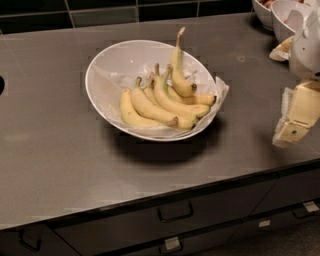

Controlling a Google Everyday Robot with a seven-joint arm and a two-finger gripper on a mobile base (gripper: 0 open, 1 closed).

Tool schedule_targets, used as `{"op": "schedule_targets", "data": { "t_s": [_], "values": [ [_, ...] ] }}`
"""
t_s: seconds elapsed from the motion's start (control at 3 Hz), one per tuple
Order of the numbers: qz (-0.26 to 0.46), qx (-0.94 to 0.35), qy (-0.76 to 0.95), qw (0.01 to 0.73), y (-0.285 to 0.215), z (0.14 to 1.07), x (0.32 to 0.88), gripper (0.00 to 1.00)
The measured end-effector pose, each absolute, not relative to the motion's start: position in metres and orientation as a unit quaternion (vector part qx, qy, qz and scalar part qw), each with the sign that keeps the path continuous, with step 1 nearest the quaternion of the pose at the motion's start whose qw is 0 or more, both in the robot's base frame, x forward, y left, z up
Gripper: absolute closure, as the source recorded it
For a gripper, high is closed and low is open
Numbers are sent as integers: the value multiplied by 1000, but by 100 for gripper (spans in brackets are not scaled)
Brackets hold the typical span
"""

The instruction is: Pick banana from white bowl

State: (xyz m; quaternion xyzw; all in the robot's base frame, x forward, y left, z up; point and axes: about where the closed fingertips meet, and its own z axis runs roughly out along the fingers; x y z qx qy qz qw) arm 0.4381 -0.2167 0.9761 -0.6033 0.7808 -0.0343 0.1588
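Note:
The white bowl [107, 75] is large and shallow, with a crinkled translucent liner, and stands in the middle of the dark grey counter. Inside, one banana [179, 72] leans against the far right wall, its long greenish stem pointing up past the rim and its dark tip down. Several separate bananas [155, 105] lie beside it toward the front. My gripper [291, 131], with cream-coloured fingers, hangs at the right edge of the view, above the counter, to the right of the bowl and apart from it. It holds nothing that I can see.
Smaller, deeper white bowls [282, 15] with food stand at the far right corner of the counter [50, 150]. A dark tiled wall runs along the back. Drawers with handles [175, 212] sit below the counter's front edge.

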Motion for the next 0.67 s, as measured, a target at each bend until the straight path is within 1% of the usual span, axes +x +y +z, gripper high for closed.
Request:
{"op": "schedule_targets", "data": {
  "t_s": [0.33, 0.67],
  "values": [
    [-35, -601, 781, 165, -211, 980, 443, 0],
    [-26, -589, 790, 170, -198, 977, 467, 0]
  ]
}}
